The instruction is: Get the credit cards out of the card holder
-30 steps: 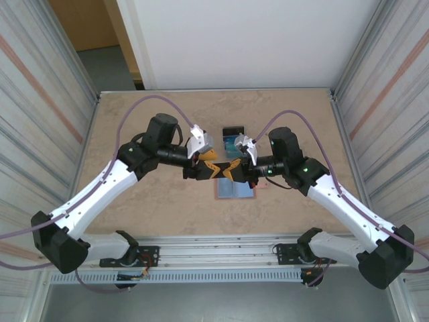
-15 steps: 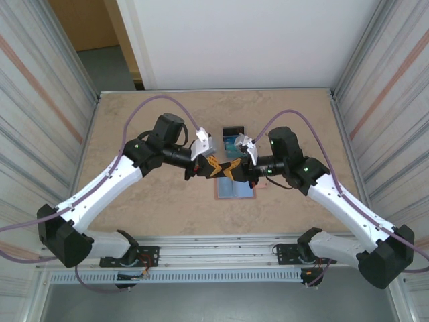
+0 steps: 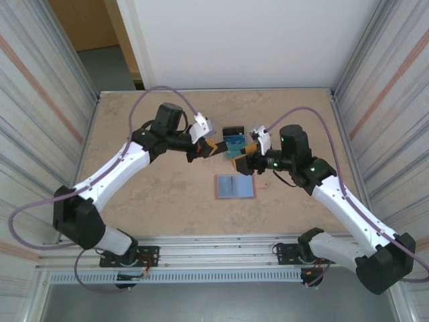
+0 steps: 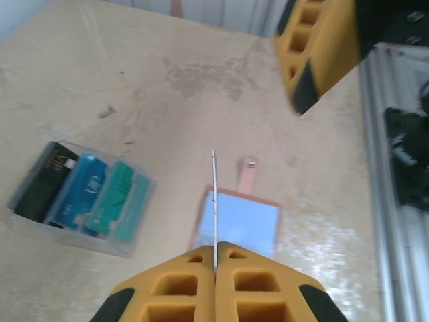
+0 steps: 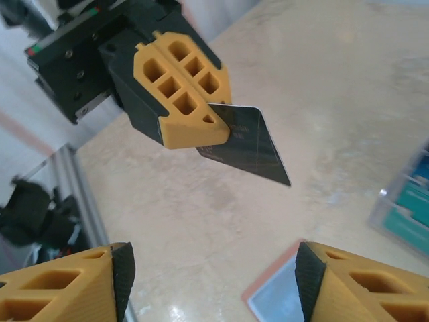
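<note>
My left gripper [image 4: 214,249] is shut on a black credit card [image 5: 251,144], which shows edge-on in the left wrist view as a thin line [image 4: 214,201]. In the top view the left gripper [image 3: 212,149] hangs above the table beside a clear tray. The card holder [image 3: 234,186] lies open and flat, its blue-grey inside up, with a salmon rim and tab [image 4: 249,176]. My right gripper [image 5: 211,268] is open and holds nothing; in the top view the right gripper [image 3: 242,159] is just right of the left one. More credit cards, black [image 4: 42,191], blue [image 4: 77,194] and teal [image 4: 110,201], lie in the tray.
The clear tray [image 3: 233,139] sits behind the card holder near the table's middle. Metal walls stand to the left [image 3: 40,100] and right [image 3: 389,100]. Bare tan table [image 3: 147,194] spreads to both sides of the card holder.
The two grippers met over the card holder. The left one shut on the black card and the right one opened; the left carried the card back while the right drew back and slightly to the right.
</note>
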### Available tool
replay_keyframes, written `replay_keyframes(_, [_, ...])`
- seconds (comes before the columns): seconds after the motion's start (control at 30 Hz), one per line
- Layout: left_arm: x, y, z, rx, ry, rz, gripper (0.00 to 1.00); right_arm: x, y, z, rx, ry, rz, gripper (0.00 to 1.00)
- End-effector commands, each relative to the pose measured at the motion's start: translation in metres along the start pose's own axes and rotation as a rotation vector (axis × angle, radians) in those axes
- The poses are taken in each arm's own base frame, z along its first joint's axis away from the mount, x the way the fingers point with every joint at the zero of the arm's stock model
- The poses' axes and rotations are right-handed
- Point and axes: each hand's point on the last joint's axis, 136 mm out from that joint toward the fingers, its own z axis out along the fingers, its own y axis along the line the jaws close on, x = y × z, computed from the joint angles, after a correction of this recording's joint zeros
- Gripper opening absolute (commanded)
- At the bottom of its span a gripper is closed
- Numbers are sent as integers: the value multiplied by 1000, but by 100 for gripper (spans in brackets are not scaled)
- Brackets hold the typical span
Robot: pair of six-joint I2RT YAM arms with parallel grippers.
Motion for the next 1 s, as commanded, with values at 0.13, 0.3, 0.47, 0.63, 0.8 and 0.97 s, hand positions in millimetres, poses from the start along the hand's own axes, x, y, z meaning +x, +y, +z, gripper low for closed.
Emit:
replay_keyframes(0.13, [-25,65,38,-52,-29,164,0,-3,-58,-19,348,-75,172,73])
replay_keyframes(0.3, [-15,99,72,-40,28,189,0,8,-79,-23,458,-61,245,99])
replay_keyframes(0.47, [-3,121,100,-34,59,212,0,16,-91,-30,532,-85,298,99])
replay_keyframes(0.63, [18,142,126,-28,109,210,0,12,-92,-53,587,-163,322,99])
replay_keyframes(0.8, [30,153,141,-27,123,220,0,13,-89,-64,604,-173,325,99])
replay_keyframes(0.97, [36,159,148,-21,133,231,0,15,-88,-70,615,-177,326,99])
